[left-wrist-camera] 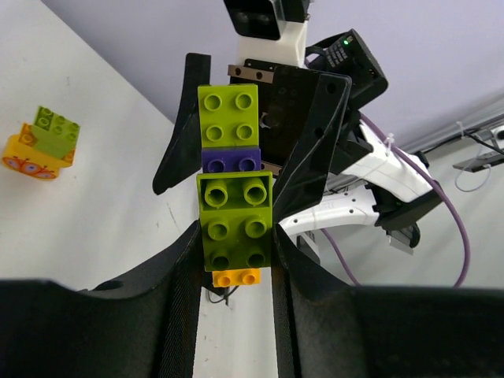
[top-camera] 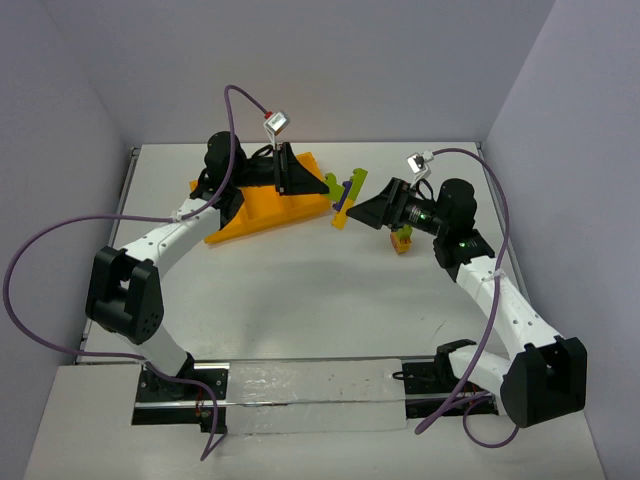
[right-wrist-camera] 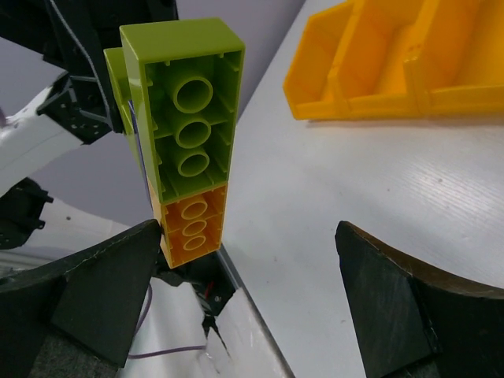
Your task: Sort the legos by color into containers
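Above the bench [top-camera: 300, 290], between the arms, we log the left claw [left-wrist-camera: 235, 236] clamped on a joined stack of legos [left-wrist-camera: 235, 197] (lime, purple, lime, orange). It is held clear of the tray [top-camera: 265, 215], we judge so the right claw [right-wrist-camera: 248, 268], spread wide and facing it, can pull bricks apart. A lime-on-orange stack [top-camera: 403, 240] waits on the bench near the right arm.

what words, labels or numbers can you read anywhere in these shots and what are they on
No text can be read in any view.
On the white tags clipped to the cables: too small to tell if anything is printed.
On the orange-yellow brick lying apart: a printed picture, no letters legible.
On the studs of the stacked bricks: no legible marking.
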You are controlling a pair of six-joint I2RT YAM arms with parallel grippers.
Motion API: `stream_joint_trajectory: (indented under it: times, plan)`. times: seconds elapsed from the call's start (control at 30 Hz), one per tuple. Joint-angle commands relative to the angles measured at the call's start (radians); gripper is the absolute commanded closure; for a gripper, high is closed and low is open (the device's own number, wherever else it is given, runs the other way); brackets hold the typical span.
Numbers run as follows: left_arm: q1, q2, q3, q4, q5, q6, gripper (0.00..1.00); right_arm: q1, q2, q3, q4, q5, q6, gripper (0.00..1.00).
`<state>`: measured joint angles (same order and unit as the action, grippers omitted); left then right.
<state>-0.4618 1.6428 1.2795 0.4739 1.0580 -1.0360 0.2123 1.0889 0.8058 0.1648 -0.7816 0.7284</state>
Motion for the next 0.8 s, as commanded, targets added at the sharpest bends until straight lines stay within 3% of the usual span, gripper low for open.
stream_joint_trajectory:
  times: [0.0, 0.17, 0.77]
  plan:
    - [0.002, 0.003, -0.006, 0.187, 0.058, -0.093, 1.00, -0.005, 0.015, -0.017, 0.189, -0.070, 0.083, 0.03]
    - [0.000, 0.014, 0.002, 0.200, 0.065, -0.103, 1.00, -0.007, 0.040, -0.031, 0.321, -0.113, 0.161, 0.07]
    - [-0.011, 0.037, 0.004, 0.192, 0.075, -0.095, 1.00, 0.012, 0.110, 0.034, 0.429, -0.153, 0.241, 0.21]
